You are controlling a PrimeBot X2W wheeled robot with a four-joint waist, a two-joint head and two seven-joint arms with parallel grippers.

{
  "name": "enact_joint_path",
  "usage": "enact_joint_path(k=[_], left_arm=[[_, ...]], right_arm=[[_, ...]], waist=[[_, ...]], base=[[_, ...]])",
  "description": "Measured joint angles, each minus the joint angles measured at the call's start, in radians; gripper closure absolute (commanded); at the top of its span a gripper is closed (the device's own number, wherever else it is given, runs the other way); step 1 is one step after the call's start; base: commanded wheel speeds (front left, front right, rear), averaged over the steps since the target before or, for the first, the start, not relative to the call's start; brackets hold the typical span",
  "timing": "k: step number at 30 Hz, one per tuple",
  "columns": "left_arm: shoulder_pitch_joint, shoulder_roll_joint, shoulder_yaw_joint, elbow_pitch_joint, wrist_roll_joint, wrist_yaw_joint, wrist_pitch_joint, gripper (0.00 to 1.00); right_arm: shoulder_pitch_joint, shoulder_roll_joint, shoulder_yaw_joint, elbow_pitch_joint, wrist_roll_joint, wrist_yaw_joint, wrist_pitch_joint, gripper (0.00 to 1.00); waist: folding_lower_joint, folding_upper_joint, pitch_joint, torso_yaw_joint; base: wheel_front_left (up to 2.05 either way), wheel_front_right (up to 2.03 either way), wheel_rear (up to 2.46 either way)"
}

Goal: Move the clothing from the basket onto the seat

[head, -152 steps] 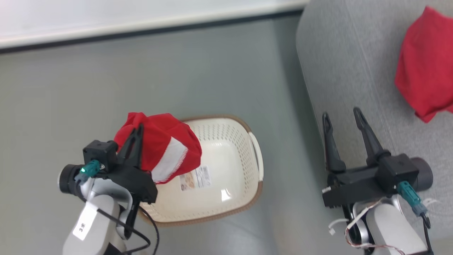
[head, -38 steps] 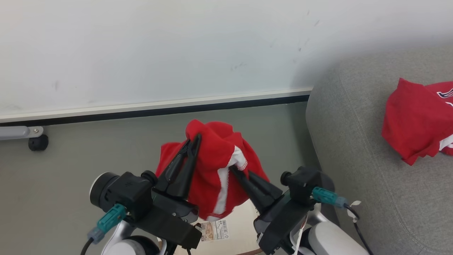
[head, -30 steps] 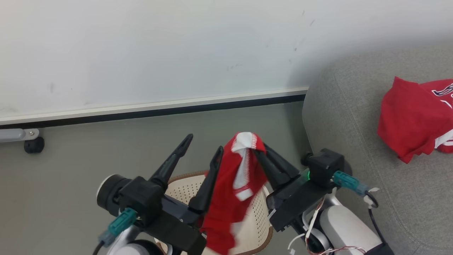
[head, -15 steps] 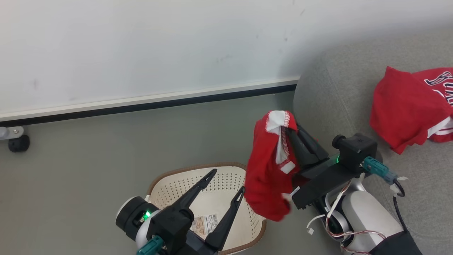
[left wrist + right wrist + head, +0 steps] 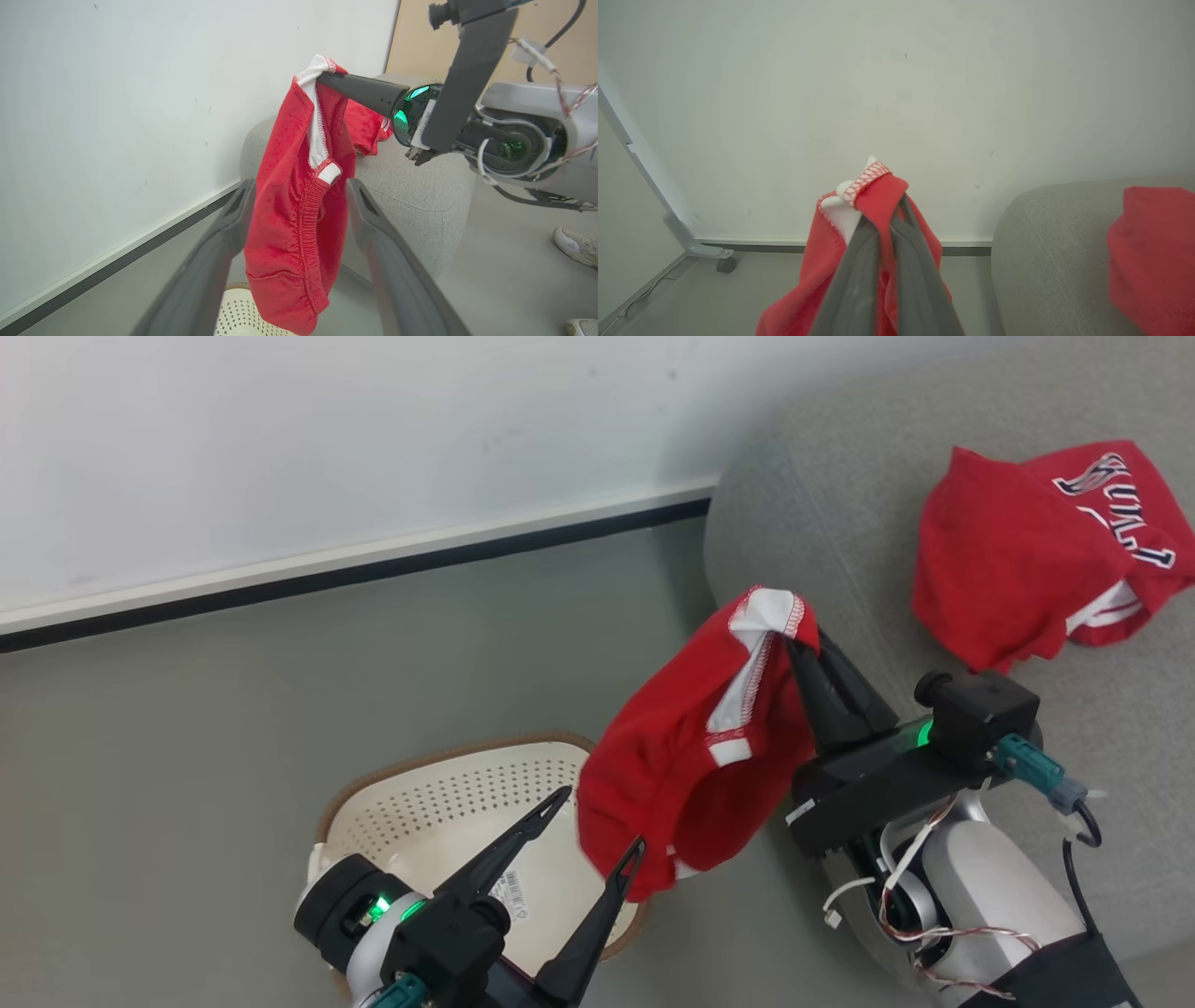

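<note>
My right gripper (image 5: 805, 642) is shut on the white-trimmed edge of a red garment (image 5: 686, 761), which hangs in the air between the basket and the sofa. The same grip shows in the right wrist view, with the gripper (image 5: 891, 211) pinching the cloth (image 5: 873, 186). My left gripper (image 5: 602, 819) stands open over the cream basket (image 5: 439, 753), holding nothing. In the left wrist view the garment (image 5: 299, 214) dangles just beyond its spread fingers (image 5: 233, 219). A second red garment (image 5: 1018, 551) lies on the grey sofa (image 5: 822, 513).
The basket sits on grey floor next to the sofa's rounded end (image 5: 420, 196). A white wall with a dark baseboard (image 5: 373, 574) runs behind. A metal frame leg on a caster (image 5: 724, 265) stands at the left. A person's shoe (image 5: 577, 245) is on the floor.
My left gripper rose, let go of the garment and opened. My right gripper took the garment and carried it rightward toward the sofa. The head camera turned right.
</note>
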Motion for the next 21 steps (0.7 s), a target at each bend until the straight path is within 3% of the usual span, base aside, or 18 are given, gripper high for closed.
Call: enact_joint_path(k=[9,10,21], left_arm=[[-0.002,0.031,0.004,-0.030,0.033,-0.009,0.015,0.00],[-0.011,0.045,0.004,-0.049,0.040,-0.009,0.026,0.00],[-0.060,0.080,0.015,-0.079,0.049,-0.019,0.053,0.00]], right_arm=[[-0.051,-0.009,-0.049,-0.021,0.005,-0.017,-0.019,1.00],[-0.090,-0.028,-0.093,-0.035,0.010,-0.026,-0.030,1.00],[-0.315,-0.110,-0.215,-0.052,0.010,-0.035,-0.045,1.00]], waist=[[0.0001,0.0000,0.059,-0.093],[0.0000,0.0001,0.097,-0.141],[0.0000,0.0001,0.197,-0.207]], base=[[0.00,0.00,0.00],[0.00,0.00,0.00],[0.00,0.00,0.00]])
